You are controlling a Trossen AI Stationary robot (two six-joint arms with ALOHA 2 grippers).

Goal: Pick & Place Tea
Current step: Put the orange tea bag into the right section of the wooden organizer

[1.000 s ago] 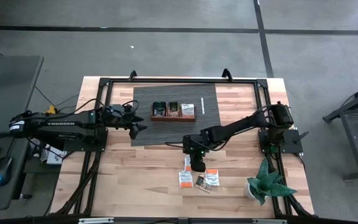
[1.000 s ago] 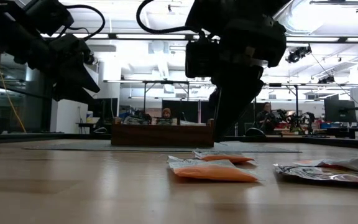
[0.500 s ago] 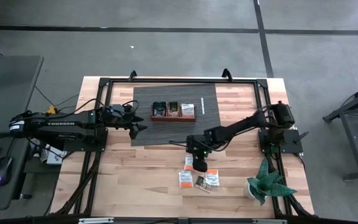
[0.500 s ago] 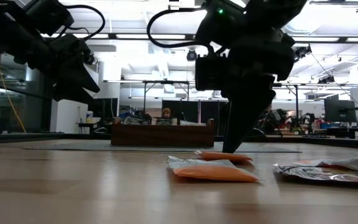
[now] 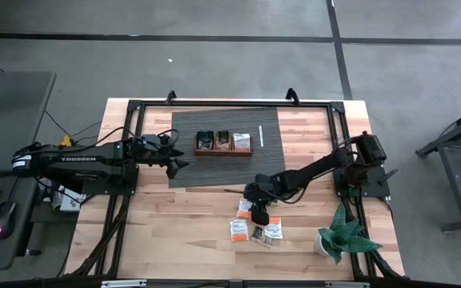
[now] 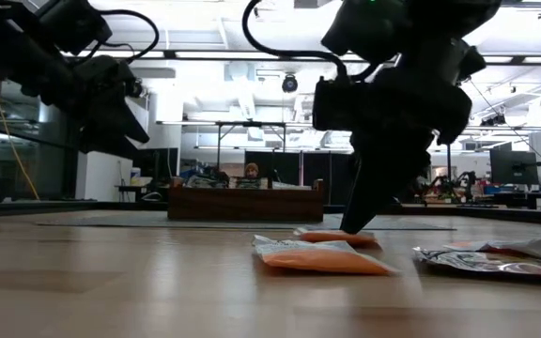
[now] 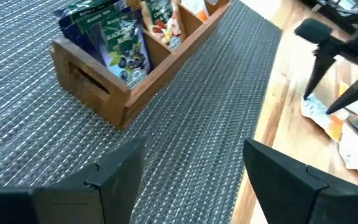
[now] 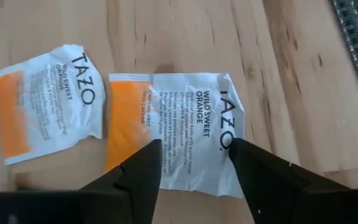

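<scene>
Several tea sachets lie flat on the wooden table near its front edge: orange-and-white ones (image 5: 237, 230) (image 5: 272, 230) and a dark one (image 5: 258, 234). My right gripper (image 8: 194, 155) points steeply down, open, its fingers astride another orange-and-white sachet (image 8: 179, 124); the low view shows its fingertip (image 6: 353, 225) right at that sachet (image 6: 338, 238). A second orange-and-white sachet (image 8: 45, 102) lies beside it. The wooden tray (image 5: 223, 150) stands on the grey mat and holds sachets. My left gripper (image 7: 191, 162) hangs open above the mat, left of the tray. My right gripper comes from above at the orange-and-white sachet, one open finger (image 8: 143, 168) over its orange half and the other (image 8: 253, 168) over its printed white end (image 8: 229, 124). The sachet lies flat on the table. Whether the fingertips touch it, I cannot tell.
A grey woven mat (image 5: 214, 172) covers the table's far middle. A potted plant (image 5: 341, 236) stands at the near right corner. A black rail frame (image 5: 134, 120) runs along the table's sides and back. Bare wood lies left of the sachets.
My right gripper has gone down toward the sachets and a little toward the table's near edge, tipping more steeply downward. Its fingertip now stands at the orange-and-white sachet. The sachets have not moved.
</scene>
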